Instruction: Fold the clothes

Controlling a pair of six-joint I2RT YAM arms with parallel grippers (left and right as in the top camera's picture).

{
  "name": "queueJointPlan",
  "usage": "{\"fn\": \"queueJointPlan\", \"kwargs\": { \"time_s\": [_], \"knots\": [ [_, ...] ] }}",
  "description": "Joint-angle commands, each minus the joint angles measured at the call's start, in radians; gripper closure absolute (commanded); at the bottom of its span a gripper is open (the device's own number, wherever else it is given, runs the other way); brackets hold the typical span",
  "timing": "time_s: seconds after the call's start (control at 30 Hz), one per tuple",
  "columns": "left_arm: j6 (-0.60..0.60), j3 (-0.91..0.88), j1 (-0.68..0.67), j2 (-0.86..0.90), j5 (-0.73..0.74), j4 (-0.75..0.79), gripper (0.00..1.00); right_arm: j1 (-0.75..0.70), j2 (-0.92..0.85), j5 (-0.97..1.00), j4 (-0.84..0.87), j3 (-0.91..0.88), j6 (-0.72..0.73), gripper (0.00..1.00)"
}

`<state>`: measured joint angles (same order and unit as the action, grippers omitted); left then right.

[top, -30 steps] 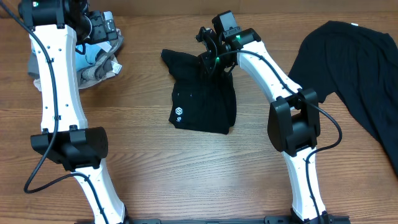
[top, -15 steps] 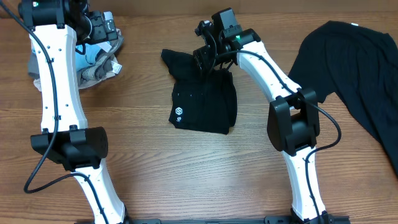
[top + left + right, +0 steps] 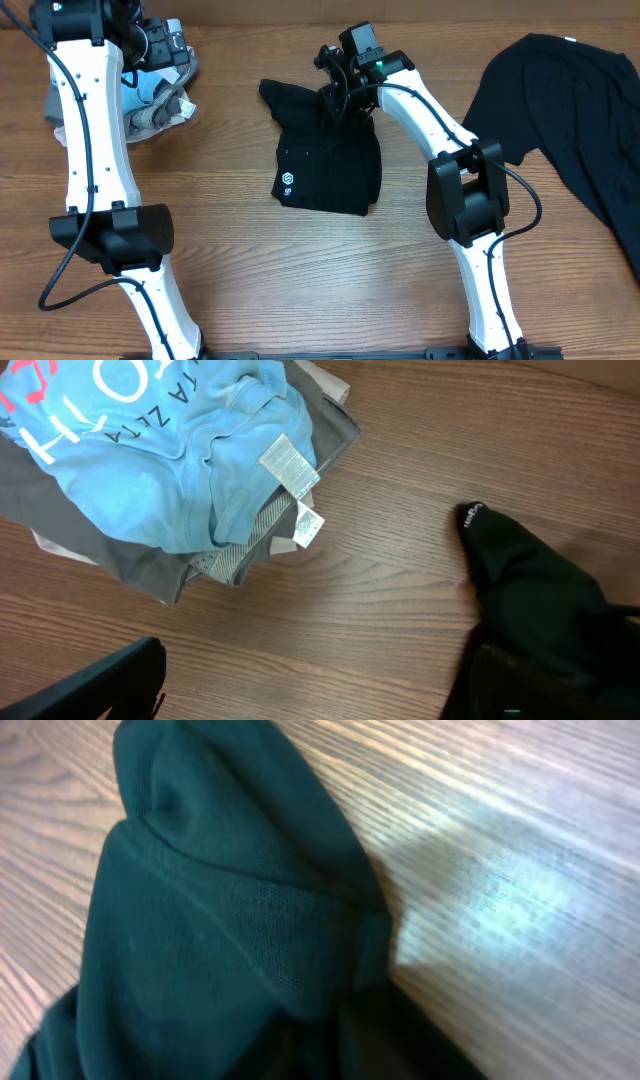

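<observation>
Black soft fabric is met by the right claw (image 3: 343,97) at one edge of a folded black short-sleeved shirt (image 3: 330,165). Whether its jaws are pressed together or pinching cloth cannot be told, as only bunched weave is seen from the wrist. A small white logo (image 3: 286,181) is borne on the corner diagonally away from that claw. A second black shirt (image 3: 570,110) is spread well to its right, so two are counted. The left claw (image 3: 165,45) is held spread above one bundle of light-blue printed, grey and beige garments (image 3: 160,95) on the brown wooden table (image 3: 300,280).
</observation>
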<state>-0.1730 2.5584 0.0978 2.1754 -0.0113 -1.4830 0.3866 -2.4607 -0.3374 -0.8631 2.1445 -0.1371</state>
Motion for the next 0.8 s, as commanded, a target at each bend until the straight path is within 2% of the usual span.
{"fn": "queueJointPlan", "kwargs": {
  "time_s": [0.0,0.17,0.47,0.57,0.77],
  "knots": [
    [0.024,-0.005,-0.007,0.008,0.012,-0.003,0.00,-0.006,-0.002,-0.013,-0.021,-0.004,0.019,0.92],
    [0.024,-0.005,-0.007,0.008,0.012,-0.004,0.00,-0.043,0.055,-0.057,-0.121,0.040,0.109,0.96],
    [0.030,-0.005,-0.007,0.008,0.012,-0.008,0.00,-0.068,0.116,-0.102,-0.499,0.276,0.203,0.96],
    [0.040,-0.005,-0.007,0.008,0.011,-0.016,0.00,-0.068,0.116,-0.102,-0.566,0.285,0.247,0.96],
    [0.060,-0.005,-0.007,0.008,0.008,-0.017,0.00,-0.068,0.116,-0.086,-0.663,0.284,0.247,0.96]
  ]
}}
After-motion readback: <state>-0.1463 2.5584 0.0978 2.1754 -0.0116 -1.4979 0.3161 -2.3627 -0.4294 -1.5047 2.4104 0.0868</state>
